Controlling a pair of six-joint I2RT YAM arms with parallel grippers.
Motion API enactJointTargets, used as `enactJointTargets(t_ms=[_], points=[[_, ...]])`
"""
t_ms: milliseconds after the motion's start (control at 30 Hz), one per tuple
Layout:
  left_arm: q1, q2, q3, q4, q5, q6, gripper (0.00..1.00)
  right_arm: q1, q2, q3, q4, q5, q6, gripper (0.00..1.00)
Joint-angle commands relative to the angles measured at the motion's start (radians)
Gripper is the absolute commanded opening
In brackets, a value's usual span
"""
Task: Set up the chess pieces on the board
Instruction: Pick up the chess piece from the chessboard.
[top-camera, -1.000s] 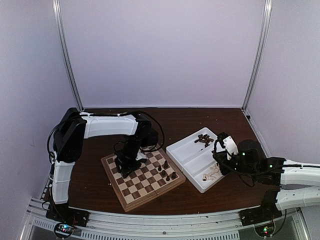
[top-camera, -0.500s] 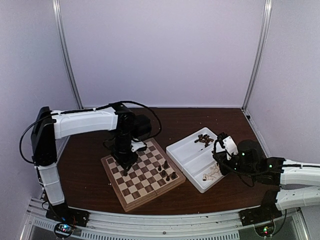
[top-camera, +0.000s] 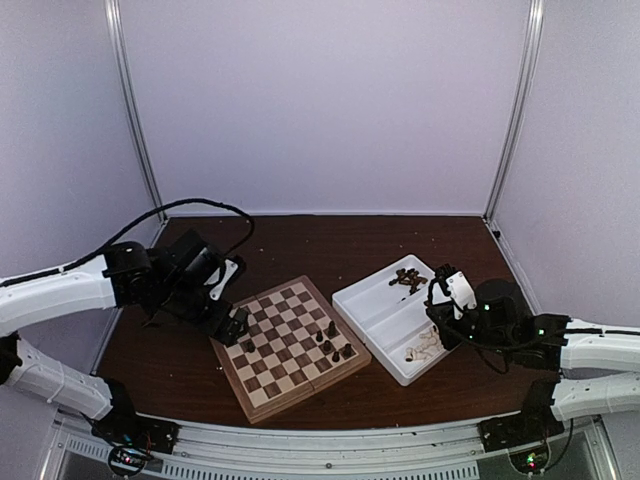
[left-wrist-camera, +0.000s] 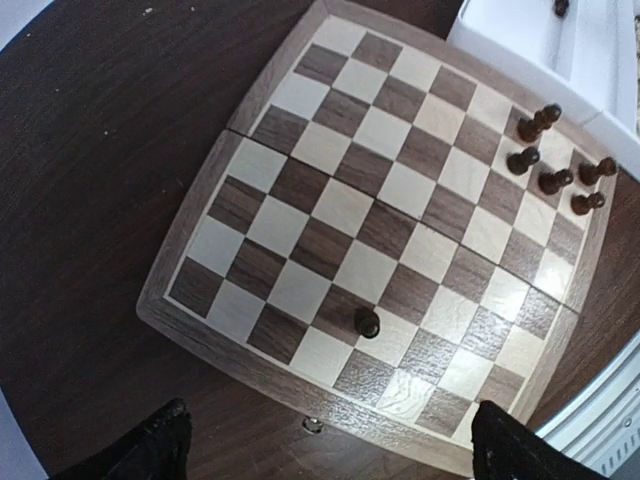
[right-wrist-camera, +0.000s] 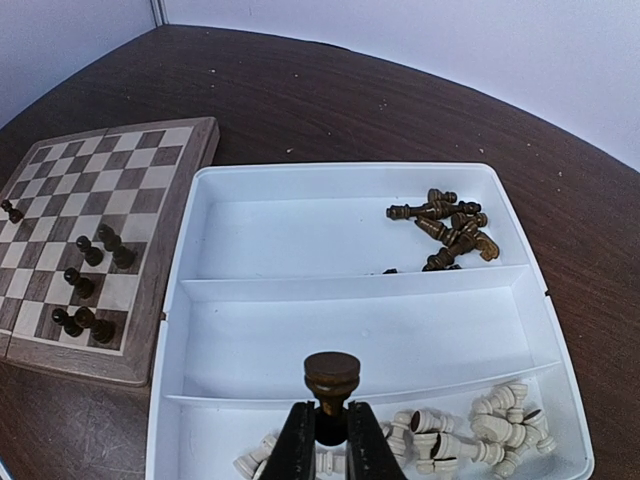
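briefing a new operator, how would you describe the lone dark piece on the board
Find the square wooden chessboard with tan and brown checks, beside the white plastic tray. Five dark wooden chessmen cluster by the tray; the small dark round-topped piece stands alone near the opposite edge.

Lab robot cell: plain white panel walls (top-camera: 320, 100), aluminium posts (top-camera: 133, 110) at 10 and 2 o'clock, dark table (top-camera: 350, 240), extrusion rail (top-camera: 330, 437) at 6 o'clock by the arm bases (top-camera: 135, 430).
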Motion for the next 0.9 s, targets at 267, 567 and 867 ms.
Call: enactJointTargets(t_ms=[267, 567, 867], points=[[0.022, -0.252, -0.236, 0.239, 0.008, -0.348, 0.86, -0.008, -0.013, -0.012, 0.026, -0.004, 0.006, 0.09], [0.022, 0.053, -0.067, 0.084, 0.093, -0.305, 0.56, -0.008, -0.014, -0.012, 0.024, -0.009, 0.006, 0.09], [0.019, 0.23, 0.015, 0.069, 0.082, -0.299, 0.46, -0.009, -0.015, -0.014, 0.026, -0.01, 0.007, 0.09]])
